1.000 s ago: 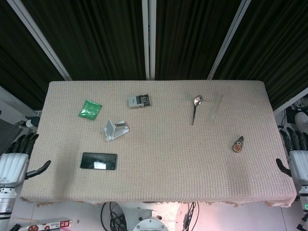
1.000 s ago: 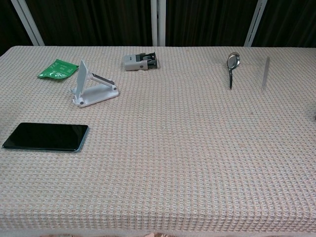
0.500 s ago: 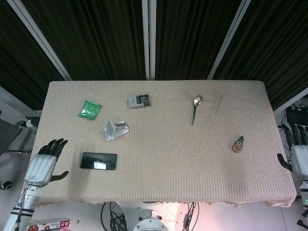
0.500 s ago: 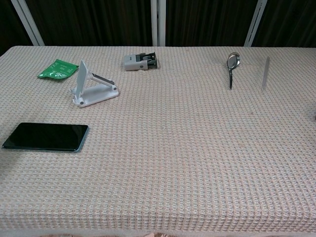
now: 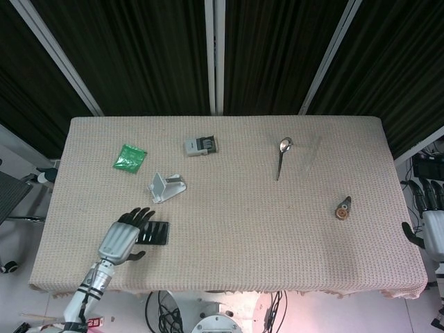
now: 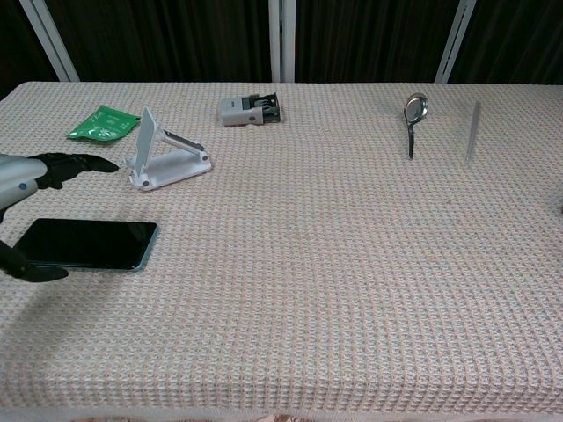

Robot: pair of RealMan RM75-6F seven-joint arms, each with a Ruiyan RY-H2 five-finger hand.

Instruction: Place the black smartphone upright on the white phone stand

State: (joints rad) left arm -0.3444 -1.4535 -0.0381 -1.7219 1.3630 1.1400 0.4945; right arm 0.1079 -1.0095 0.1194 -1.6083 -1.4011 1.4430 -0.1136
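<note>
The left robot hand (image 5: 123, 236) hovers over the phone (image 6: 88, 243), fingers spread, holding nothing; the phone lies flat on the bench (image 5: 243, 229), near the stand (image 6: 164, 154). The right robot hand (image 5: 431, 220) waits spread beside the bench's edge

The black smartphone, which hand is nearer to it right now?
Left. The left hand hovers over the black smartphone, open. The right hand hangs off the table's far right edge.
</note>
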